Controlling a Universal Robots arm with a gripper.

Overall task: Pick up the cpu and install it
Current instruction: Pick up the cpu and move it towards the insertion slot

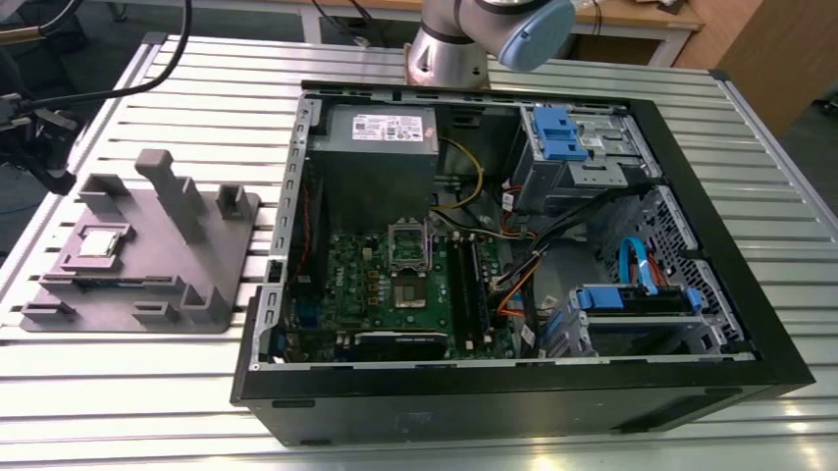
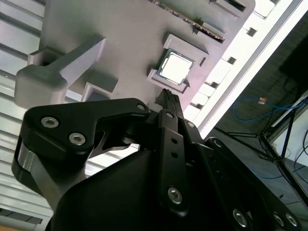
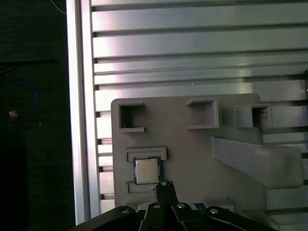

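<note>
Where the black gripper ends, we see its two thin fingers pressed together, with nothing held between them. In both wrist views the tips point at a spot just beside the cpu. The cpu is a small shiny square, and it lies flat in its own little square pocket on the grey holder. The tips do not touch the holder.

The holder sits on a table of silver metal slats, toward the exterior view's left. Beside it, toward the exterior view's right, lies a big black computer case with its side off. Inside we see a green board with a square socket in the middle, a grey box, loose wires and two blue clips. The grey box has a white label, but we cannot read its words.
</note>
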